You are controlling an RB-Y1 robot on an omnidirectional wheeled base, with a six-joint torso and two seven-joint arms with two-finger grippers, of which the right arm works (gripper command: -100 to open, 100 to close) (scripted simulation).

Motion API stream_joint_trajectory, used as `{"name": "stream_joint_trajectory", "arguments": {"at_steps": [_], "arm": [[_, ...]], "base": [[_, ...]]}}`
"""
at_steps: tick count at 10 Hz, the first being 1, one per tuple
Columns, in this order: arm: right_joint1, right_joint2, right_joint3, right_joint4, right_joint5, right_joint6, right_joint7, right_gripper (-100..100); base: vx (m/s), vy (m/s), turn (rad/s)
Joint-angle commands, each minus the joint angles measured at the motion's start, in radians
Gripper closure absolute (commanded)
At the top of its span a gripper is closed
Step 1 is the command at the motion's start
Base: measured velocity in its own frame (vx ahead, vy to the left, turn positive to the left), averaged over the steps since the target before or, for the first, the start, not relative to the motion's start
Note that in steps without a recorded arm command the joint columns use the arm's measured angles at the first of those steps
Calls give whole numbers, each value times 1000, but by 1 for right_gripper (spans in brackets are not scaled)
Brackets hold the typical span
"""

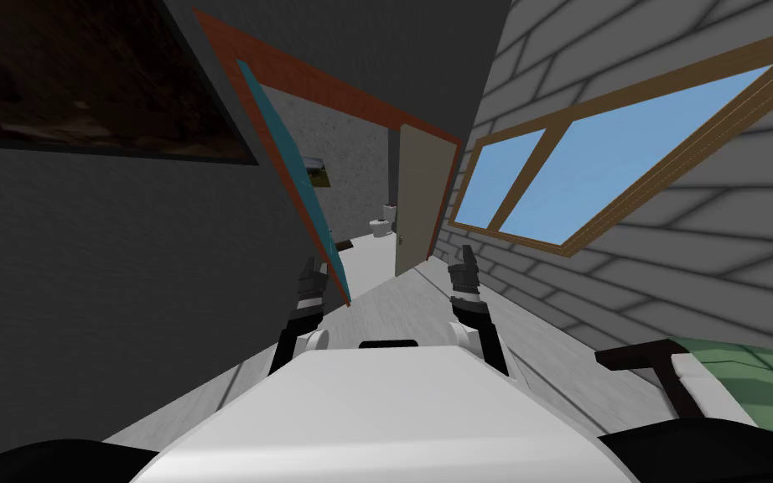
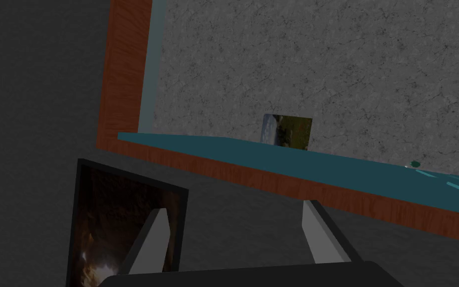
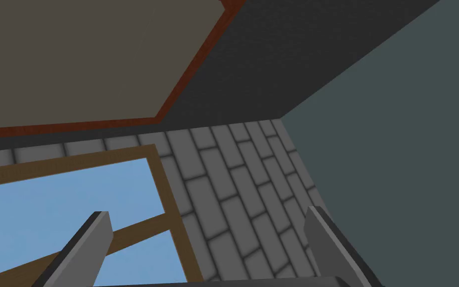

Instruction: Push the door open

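Teal and flat, the door slab [image 1: 326,231] stands ajar in its reddish-brown wooden frame [image 1: 334,84], edge-on to the head view, its long face running away from me into the room beyond. The left end effector [image 1: 309,281] hangs just beside the slab's near lower edge, and its wrist view shows both light grey blade fingers [image 2: 154,239] spread wide with nothing between them, pointing at the teal face [image 2: 323,167] and the frame strip beneath it. The right end effector [image 1: 463,277] sits well apart from the door, on the far side of the opening near the grey brick wall. It is also spread wide and empty, and it faces the brown-framed window [image 3: 59,199]. The left arm is plainly the nearer one, and the door lies ahead of it and slightly toward my right. I judge the coming push should go against the broad teal face, away from the hinge side, so that it swings further. The door already looks well on its way. A thin edge-on contact could slip off the slab. On the right in the same frame is a plain beige door leaf, and through the gap I see a small white toilet [image 1: 383,220] and a small landscape picture [image 2: 287,131] on a mottled grey wall. A large dark framed picture [image 1: 83,75] hangs on the charcoal wall on my left. I can read no brand, label or writing anywhere.
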Motion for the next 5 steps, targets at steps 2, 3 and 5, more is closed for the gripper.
{"name": "stream_joint_trajectory", "arguments": {"at_steps": [2, 3, 5], "arm": [[-21, -12, 8, 53, 0, -11, -3, -100], [-31, -18, 12, 79, -1, -16, -5, -100], [-52, -27, 19, 130, -1, -26, -8, -100]], "base": [[104, -31, 42], [168, -78, 34], [156, -68, 51]]}}
